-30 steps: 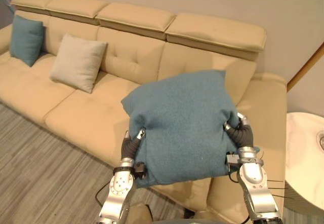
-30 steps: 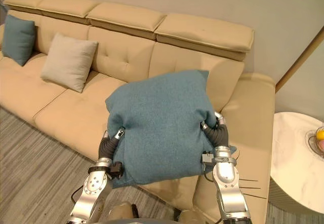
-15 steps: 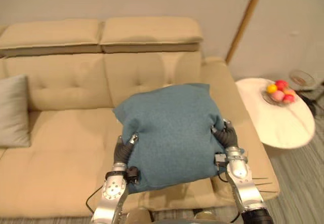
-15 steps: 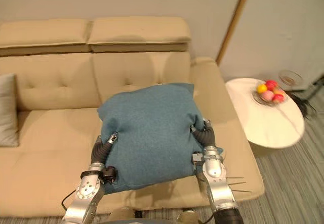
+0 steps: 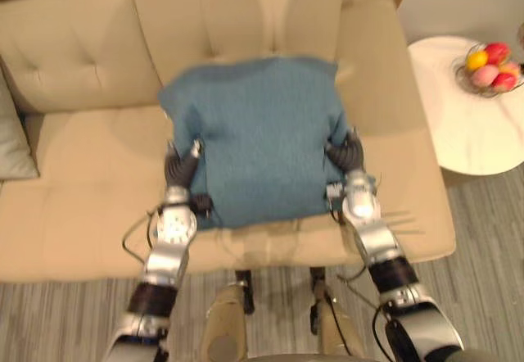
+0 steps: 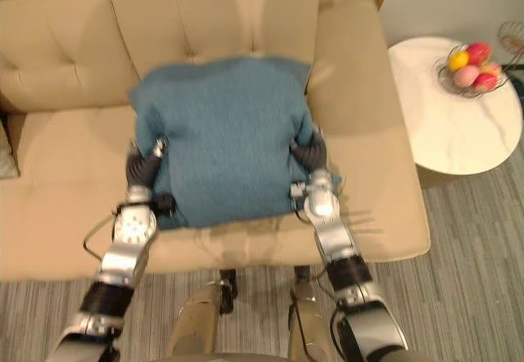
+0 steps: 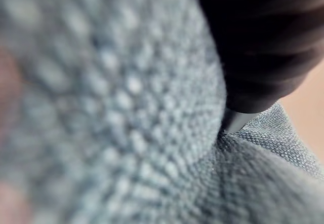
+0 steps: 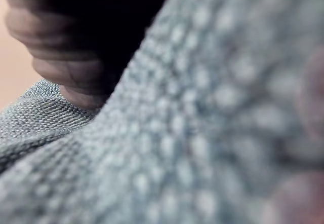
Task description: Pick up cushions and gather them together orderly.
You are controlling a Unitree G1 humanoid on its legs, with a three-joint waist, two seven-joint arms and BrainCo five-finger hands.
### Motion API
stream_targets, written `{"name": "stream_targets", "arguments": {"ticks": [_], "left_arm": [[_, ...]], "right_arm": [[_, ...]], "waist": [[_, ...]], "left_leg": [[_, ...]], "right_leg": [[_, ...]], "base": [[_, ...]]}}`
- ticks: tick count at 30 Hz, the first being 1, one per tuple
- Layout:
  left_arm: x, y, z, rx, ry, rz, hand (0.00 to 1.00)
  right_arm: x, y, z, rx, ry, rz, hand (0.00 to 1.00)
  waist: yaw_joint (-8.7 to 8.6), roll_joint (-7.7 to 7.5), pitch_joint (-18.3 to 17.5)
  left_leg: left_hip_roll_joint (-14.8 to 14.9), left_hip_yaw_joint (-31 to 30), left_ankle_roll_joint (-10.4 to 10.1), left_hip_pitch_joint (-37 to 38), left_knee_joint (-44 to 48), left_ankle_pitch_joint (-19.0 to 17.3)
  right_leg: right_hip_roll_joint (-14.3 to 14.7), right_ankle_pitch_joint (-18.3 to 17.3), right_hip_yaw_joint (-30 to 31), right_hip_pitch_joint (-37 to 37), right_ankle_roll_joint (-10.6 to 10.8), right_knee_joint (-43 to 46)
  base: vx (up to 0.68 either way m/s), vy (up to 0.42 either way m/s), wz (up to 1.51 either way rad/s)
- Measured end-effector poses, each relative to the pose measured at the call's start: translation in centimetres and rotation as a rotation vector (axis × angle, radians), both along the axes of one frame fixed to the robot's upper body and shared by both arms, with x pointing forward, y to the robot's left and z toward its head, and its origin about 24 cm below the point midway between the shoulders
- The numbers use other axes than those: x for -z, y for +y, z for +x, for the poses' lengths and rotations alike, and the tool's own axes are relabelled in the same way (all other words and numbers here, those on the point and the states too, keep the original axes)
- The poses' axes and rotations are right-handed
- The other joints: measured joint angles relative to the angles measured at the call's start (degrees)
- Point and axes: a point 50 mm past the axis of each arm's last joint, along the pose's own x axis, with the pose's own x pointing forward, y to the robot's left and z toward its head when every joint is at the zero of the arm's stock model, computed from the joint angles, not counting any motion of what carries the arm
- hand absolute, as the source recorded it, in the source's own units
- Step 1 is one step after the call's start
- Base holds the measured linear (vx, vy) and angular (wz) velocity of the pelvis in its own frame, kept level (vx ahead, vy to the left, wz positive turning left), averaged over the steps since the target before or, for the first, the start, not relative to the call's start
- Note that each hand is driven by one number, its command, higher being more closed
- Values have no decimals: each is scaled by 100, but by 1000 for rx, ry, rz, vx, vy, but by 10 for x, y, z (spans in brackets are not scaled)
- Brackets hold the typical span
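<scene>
A blue cushion [image 5: 254, 137] is held between my two hands over the right-hand seat of the beige sofa [image 5: 82, 174]. My left hand [image 5: 180, 169] presses into the cushion's left side and my right hand [image 5: 345, 153] into its right side. Both sink into the fabric. The left wrist view has the blue weave [image 7: 126, 133] right against the left hand's dark cover [image 7: 263, 41]. In the right wrist view the same cloth [image 8: 202, 133] lies against the right hand's cover [image 8: 91, 31]. Whether the cushion touches the seat I cannot tell.
A beige cushion [image 5: 12, 141] leans at the left edge of the sofa. A round white side table [image 5: 467, 124] with a bowl of fruit [image 5: 487, 65] stands to the right of the armrest. Grey striped floor [image 5: 483, 239] runs in front.
The camera has turned right and tipped down, so the far blue cushion is out of the picture. The blue cushion stays between both hands and now sits lower, close over the seat.
</scene>
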Motion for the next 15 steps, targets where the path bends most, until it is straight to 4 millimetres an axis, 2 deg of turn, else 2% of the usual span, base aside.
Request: {"name": "stream_targets", "arguments": {"ticks": [1,2,4,5,6,7,8,10,11,13,15], "left_arm": [[-21,-2,7,-11,-71,2,100],[-34,-3,10,-20,-113,5,100],[-91,-8,26,-42,-271,29,100],[-107,-10,29,-48,-313,31,100],[-142,-12,34,-60,-392,37,100],[-168,-13,36,-77,-450,34,0],[-183,-13,36,-83,-479,33,0],[-231,-19,37,-102,-557,-9,0],[-241,-21,37,-103,-572,-19,0],[-275,-21,32,-105,-617,-89,0],[-290,-21,31,-92,-616,-157,0]], "right_arm": [[-16,1,4,16,-52,17,100],[-26,1,6,28,-85,28,100],[-69,-1,12,76,-217,91,100],[-81,-2,13,90,-255,111,100],[-107,-1,13,103,-331,146,100],[-127,-1,12,117,-388,173,100],[-138,-1,13,130,-416,188,0],[-173,-3,21,189,-455,233,0],[-180,-4,23,200,-456,243,0],[-208,-7,29,231,-459,260,0],[-225,-8,32,230,-447,269,0]], "waist": [[41,11,67],[42,32,109],[138,41,283],[148,42,343],[147,39,415],[134,42,426],[127,35,466],[92,48,569],[80,43,572],[7,33,608],[11,35,636]], "left_leg": [[47,-46,-1,-122,101,1],[69,-93,-13,-193,139,9],[105,-206,-35,-452,148,113],[104,-243,-39,-519,120,158],[105,-297,-53,-708,72,246],[104,-359,-54,-902,21,324],[104,-392,-67,-980,7,378],[113,-540,-84,-1308,20,461],[116,-578,-90,-1395,15,480],[112,-717,-114,-1699,-95,600],[112,-799,-144,-1882,-225,704]], "right_leg": [[28,24,-81,-85,5,35],[44,27,-126,-129,10,67],[86,31,-253,-383,12,186],[88,41,-287,-448,9,198],[98,87,-357,-613,-18,184],[97,151,-428,-780,22,155],[99,202,-455,-847,39,136],[148,361,-609,-992,10,-33],[161,388,-650,-1046,-7,-78],[189,509,-807,-1214,-33,-265],[204,560,-914,-1363,-54,-361]], "base": [[-130,-76,4],[-107,-78,9],[-96,-76,17],[-92,-88,19],[-60,-74,21],[-55,-71,19],[-34,-51,17],[-37,-54,19],[-26,-43,26],[-16,-33,25],[-4,-28,19]]}}
